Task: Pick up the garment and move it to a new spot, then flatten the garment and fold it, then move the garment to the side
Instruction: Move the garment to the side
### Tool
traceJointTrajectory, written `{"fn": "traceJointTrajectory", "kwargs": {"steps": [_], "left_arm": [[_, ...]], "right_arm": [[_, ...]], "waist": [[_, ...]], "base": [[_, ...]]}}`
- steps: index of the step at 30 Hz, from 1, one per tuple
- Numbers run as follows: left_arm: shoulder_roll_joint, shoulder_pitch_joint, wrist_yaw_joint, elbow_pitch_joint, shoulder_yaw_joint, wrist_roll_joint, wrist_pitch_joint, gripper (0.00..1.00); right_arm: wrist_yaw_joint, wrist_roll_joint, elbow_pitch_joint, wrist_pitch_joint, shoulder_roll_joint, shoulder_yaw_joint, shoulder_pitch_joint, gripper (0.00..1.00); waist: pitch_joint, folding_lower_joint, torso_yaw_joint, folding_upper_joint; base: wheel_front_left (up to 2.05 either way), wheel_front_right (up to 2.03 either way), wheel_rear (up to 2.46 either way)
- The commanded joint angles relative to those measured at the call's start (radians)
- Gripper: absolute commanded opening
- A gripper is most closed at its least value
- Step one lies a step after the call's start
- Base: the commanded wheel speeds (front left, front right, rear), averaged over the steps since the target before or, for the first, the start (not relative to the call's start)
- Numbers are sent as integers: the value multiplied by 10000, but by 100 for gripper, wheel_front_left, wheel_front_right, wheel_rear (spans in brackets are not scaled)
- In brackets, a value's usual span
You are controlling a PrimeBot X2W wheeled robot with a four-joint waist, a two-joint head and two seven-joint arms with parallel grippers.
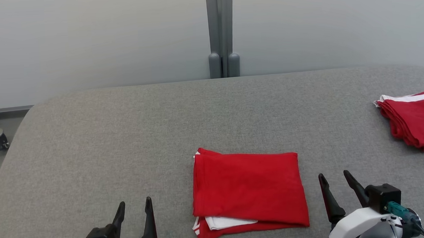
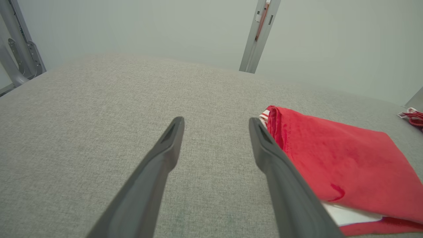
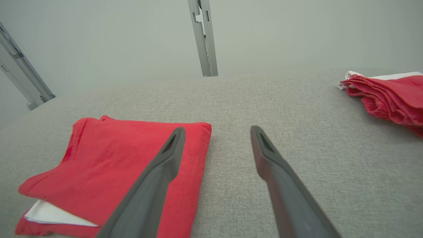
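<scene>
The left pincer (image 1: pixel 135 201) hangs over the table (image 1: pixel 100 139), fingers spread and holding nothing. Just to its right lies the garment (image 1: pixel 248 186), red and folded to a neat rectangle, with a white layer peeping out at the near edge. In the left wrist view the garment's left edge sits close beside the inner finger. The right pincer (image 1: pixel 333 174) flanks the garment's other edge, likewise spread and empty. Well beyond it, farther right and farther off, rests a pile (image 1: pixel 415 123) of folded red cloth.

The fold looks done, so the step in hand is likely the move to the side. To do it well, each pincer should come in at its own edge, slide one finger under all the layers, and close on the whole thickness, not just the top sheet. Lift both ends level and together, carry toward the pile, and set down flat before letting go. A shallow grip may let the white layer slip out.
</scene>
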Motion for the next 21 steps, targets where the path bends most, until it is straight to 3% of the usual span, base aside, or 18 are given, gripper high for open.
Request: {"fn": "traceJointTrajectory", "kwargs": {"steps": [1, 10, 21], "left_arm": [[-30, 75, -28, -1, 25, 58, -25, 100], [-262, -114, -155, 163, 92, 126, -14, 100], [-372, -328, -294, 230, 367, 373, -15, 100]], "right_arm": [[-11, -69, 94, 263, -21, -170, -204, 100], [-11, 370, 796, 2584, -19, -568, -1220, 100], [-11, 486, 2780, 3647, -24, -835, -2110, 100]], "waist": [[115, 0, 135, 0], [607, 0, 1003, 0], [928, 0, 2004, 0]], "base": [[0, 0, 0], [0, 0, 0], [0, 0, 0]]}}
